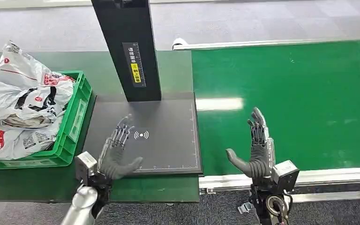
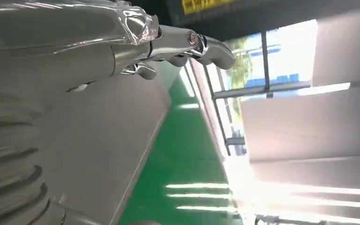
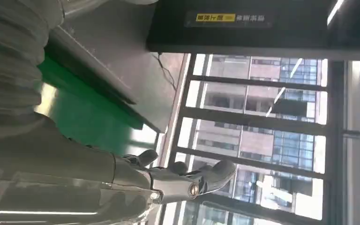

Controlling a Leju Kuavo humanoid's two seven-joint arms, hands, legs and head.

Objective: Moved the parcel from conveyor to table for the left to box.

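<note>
Both hands were empty with fingers spread apart: the left hand [image 1: 117, 157] hovered above the near left part of the dark grey rectangular scanner pad [image 1: 168, 150], thumb pointing inward, and the right hand [image 1: 257, 152] stood with fingers upright over the near edge of the green conveyor belt [image 1: 300, 103], thumb also pointing inward. One green plastic slatted crate [image 1: 72, 126] sat on the dark green table [image 1: 37, 185] to the left of the pad, and it was heaped past its rim with crumpled white and grey plastic mailer parcels [image 1: 18, 98] printed in red and black; how many lay in the pile could not be told, as they overlapped one another. One black upright post [image 1: 129, 47] with a yellow and white label rose from the far edge of the pad. A single white signal symbol [image 1: 141, 135] was printed on the pad just beside the left fingertips. The belt carried only bright reflections of light. From the left wrist, the left fingers [image 2: 206, 47] showed extended over the grey pad with the green belt beyond; from the right wrist, the right fingers [image 3: 201, 180] showed extended before tall windows.
</note>
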